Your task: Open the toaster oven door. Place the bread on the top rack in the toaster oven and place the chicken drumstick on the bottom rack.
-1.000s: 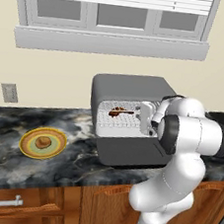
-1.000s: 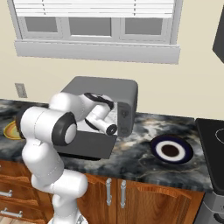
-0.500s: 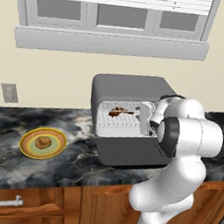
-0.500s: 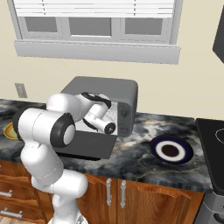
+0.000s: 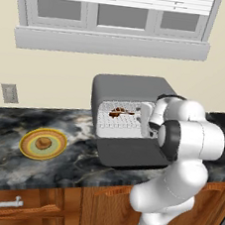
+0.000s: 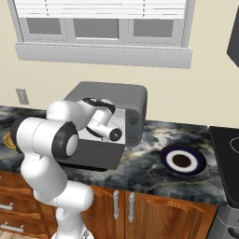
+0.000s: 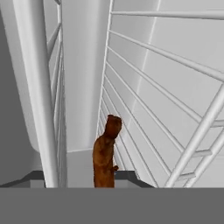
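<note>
Lying on a silver wire rack (image 5: 117,119) inside the dark grey boxy toaster oven (image 5: 130,86), the reddish-brown lumpy chicken drumstick (image 7: 105,153) looks placed. Gripper jaw state cannot be told. Judgement: withdrawing carelessly could snag a rack wire and dislodge the drumstick.

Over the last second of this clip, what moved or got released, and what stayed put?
The arm's forearm shifted slightly at the toaster oven mouth. The chicken drumstick lies on a rack inside. Unchanged: toaster oven door open flat, bread on the yellow plate, dark plate.

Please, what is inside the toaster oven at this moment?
Inside the toaster oven, the chicken drumstick lies on a wire rack. The robot arm covers the right part of the interior.
</note>
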